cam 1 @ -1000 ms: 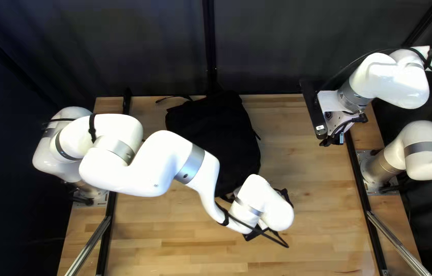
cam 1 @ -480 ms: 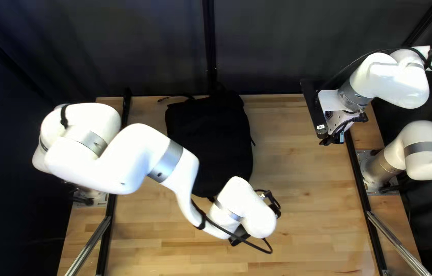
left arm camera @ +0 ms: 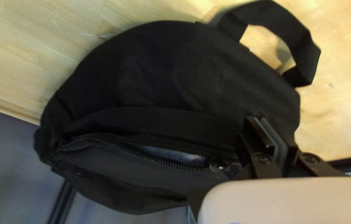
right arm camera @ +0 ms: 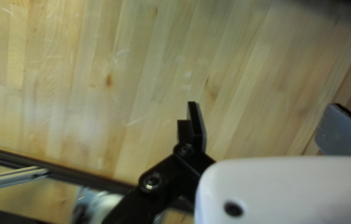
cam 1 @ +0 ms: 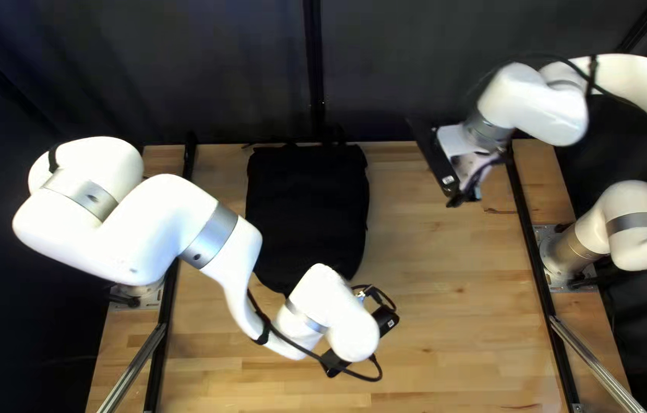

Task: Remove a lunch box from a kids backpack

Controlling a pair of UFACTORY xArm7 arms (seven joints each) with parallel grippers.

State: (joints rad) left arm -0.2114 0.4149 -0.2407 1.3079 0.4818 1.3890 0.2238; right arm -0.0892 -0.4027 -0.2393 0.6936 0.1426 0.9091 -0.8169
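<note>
I have the soft black fabric backpack point(left arm camera: 163, 70) lying on the pale wooden counter point(cam 1: 446, 306), and my left arm point(cam 1: 220, 237) reaches its near end. That makes the left gripper point(left arm camera: 261, 122) my nearer one. Its fingers look pressed together, with nothing I can make out between them, and they stand over the bag close to the dark metal zip slider point(left arm camera: 217, 164).

The black toothed zip point(left arm camera: 163, 162) is the line I'd work from: it starts beside those fingers and runs away from them along the bag, parted in a narrow slit. A pale blue-grey surface point(left arm camera: 179, 155) shows in the slit, just past the slider. I take it for the lunch box, mostly hidden, so I can't tell its long axis. I judge the slit too tight for it; I'd widen it along that line first, minding that the cloth could drag.

My right gripper point(right arm camera: 262, 114) has its fingers spread over bare counter, off the bag's side and well apart from it, so it's the farther hand.
</note>
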